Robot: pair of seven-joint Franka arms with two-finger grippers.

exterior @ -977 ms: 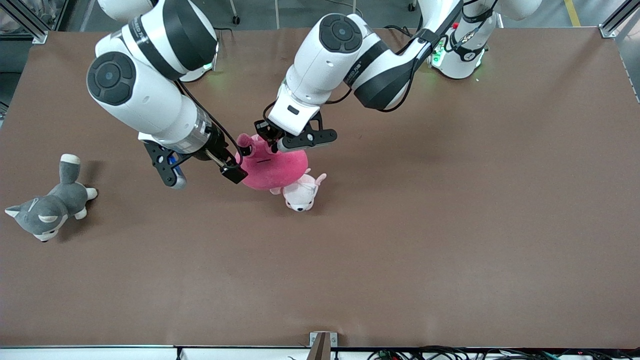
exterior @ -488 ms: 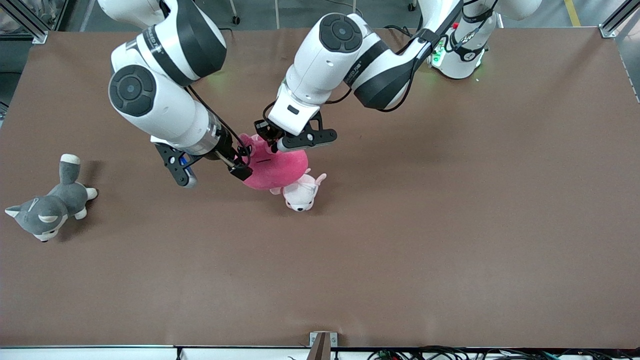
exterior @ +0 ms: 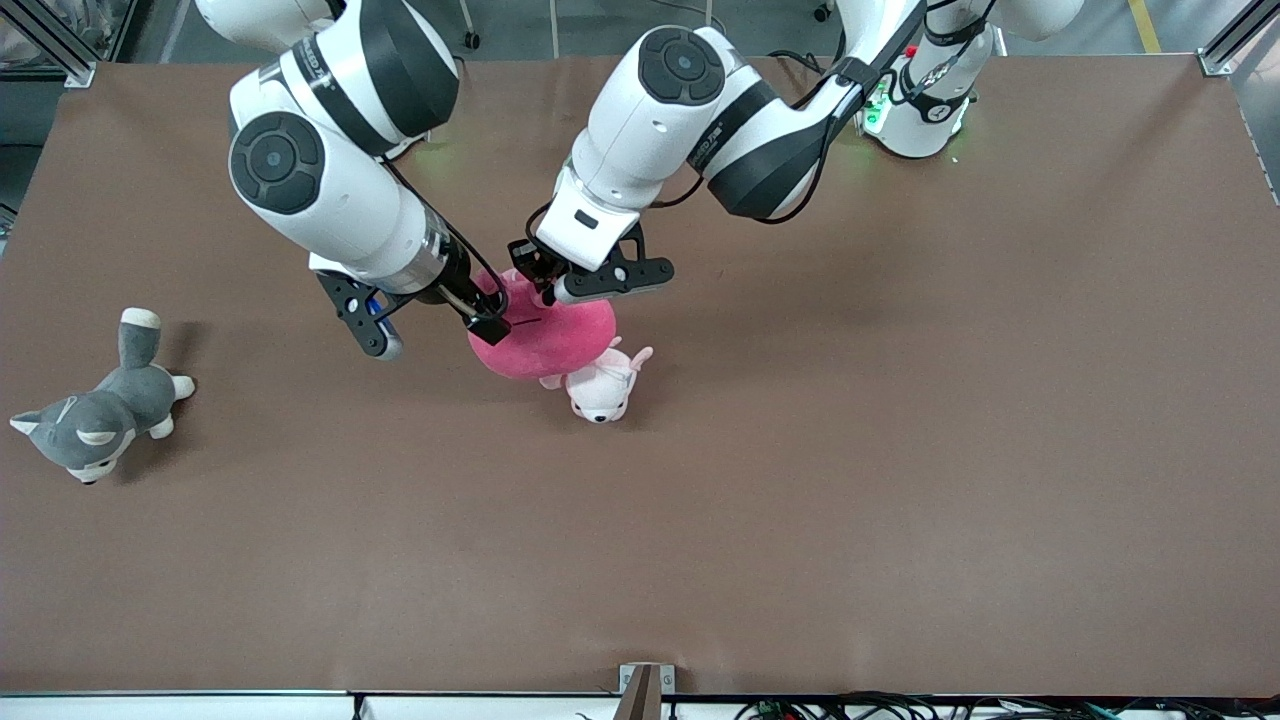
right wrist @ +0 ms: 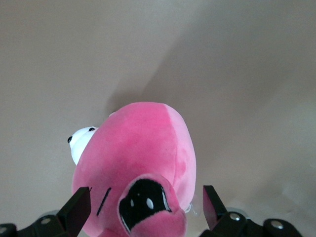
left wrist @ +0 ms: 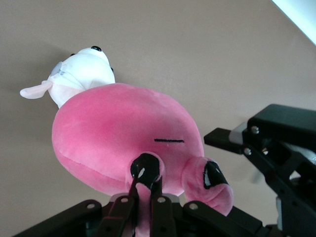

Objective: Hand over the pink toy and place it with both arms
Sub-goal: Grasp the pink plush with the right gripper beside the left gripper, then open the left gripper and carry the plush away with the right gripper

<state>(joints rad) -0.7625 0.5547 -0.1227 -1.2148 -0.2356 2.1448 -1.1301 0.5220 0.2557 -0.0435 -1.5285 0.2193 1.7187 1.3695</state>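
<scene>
Just above the front view's centre, the pink toy (exterior: 545, 335) hangs from the left gripper (exterior: 548, 285), clamped tight on a small bump on top. Beside it, the right gripper (exterior: 430, 325) spreads wide around the toy's upper end. A pale plush (exterior: 603, 385) lies on the table below the toy.

pink toy (exterior: 545, 335) held above small plush (exterior: 602, 388); dog plush (exterior: 95, 415) well apart
</scene>
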